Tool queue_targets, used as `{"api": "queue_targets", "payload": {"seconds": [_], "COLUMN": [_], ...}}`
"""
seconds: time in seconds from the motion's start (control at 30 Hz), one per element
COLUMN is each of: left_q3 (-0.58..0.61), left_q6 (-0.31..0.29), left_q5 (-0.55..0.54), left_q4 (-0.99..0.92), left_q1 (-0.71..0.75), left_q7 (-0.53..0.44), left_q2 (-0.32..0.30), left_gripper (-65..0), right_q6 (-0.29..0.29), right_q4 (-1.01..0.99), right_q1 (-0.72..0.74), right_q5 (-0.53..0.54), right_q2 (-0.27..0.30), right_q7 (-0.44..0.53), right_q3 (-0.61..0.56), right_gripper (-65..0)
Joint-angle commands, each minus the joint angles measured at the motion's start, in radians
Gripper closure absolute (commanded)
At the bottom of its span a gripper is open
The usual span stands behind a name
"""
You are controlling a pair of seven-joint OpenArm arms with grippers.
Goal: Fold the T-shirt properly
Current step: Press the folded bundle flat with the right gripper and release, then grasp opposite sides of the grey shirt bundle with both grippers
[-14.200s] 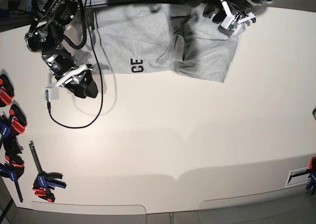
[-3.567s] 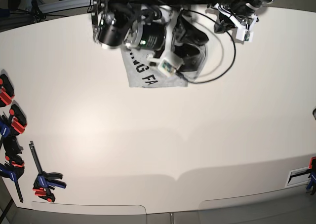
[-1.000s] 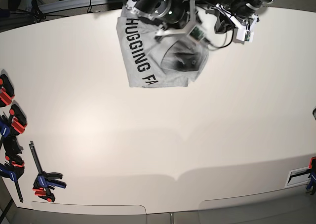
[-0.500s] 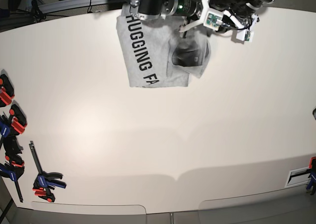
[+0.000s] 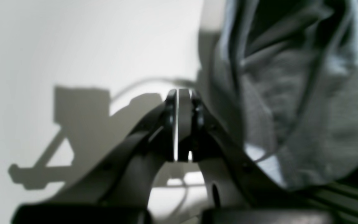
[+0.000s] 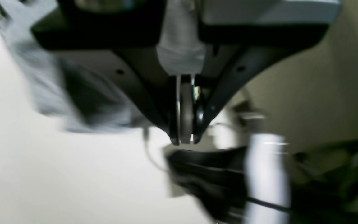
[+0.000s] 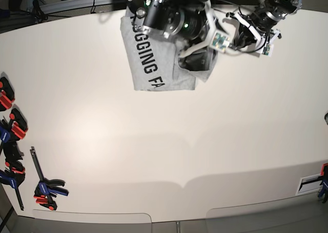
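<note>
T-shirt point(image 7: 154, 63): was seen folded at the table's point(image 7: 154, 156) far edge, lettering up, partly hidden by the right arm | left gripper point(image 5: 179, 124): jaws were pressed together, nothing held, beside the cloth | right gripper point(image 6: 183, 124): jaws were closed, nothing seen between them

table point(image 7: 154, 156): white | clamps point(image 7: 46, 188): left edge, red-blue | label point(image 7: 309, 183): right edge

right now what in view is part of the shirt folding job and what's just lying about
Part of the job:
- T-shirt
- left gripper
- right gripper

Just lying about:
- clamps at the table's edge
</note>
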Motion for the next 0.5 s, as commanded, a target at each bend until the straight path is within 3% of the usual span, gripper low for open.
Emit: {"api": "queue_targets", "payload": {"seconds": [0.0,0.23,0.47], "left_q3": [-0.002,-0.001,0.000], "left_q6": [-0.007,-0.009,-0.052], "left_q5": [-0.024,-0.080,-0.150], "left_q4": [0.042,0.189,0.226], "left_q1": [0.006,0.076,0.117], "left_q7": [-0.021,-0.016,0.002], "left_q2": [-0.006,0.003,0.029], "left_gripper": [0.0,0.0,0.0], "right_q6": [-0.018,-0.063,-0.062], "right_q4": [0.017,0.017,0.016], "right_q1": [0.013,0.031,0.031], "right_q5": [0.000,0.021,0.191], "right_q2": [-0.009,-0.008,-0.008], "right_q7": [0.039,0.073,0.075], "right_q3": [0.024,0.309,0.563], "right_gripper": [0.0,0.0,0.0]}}
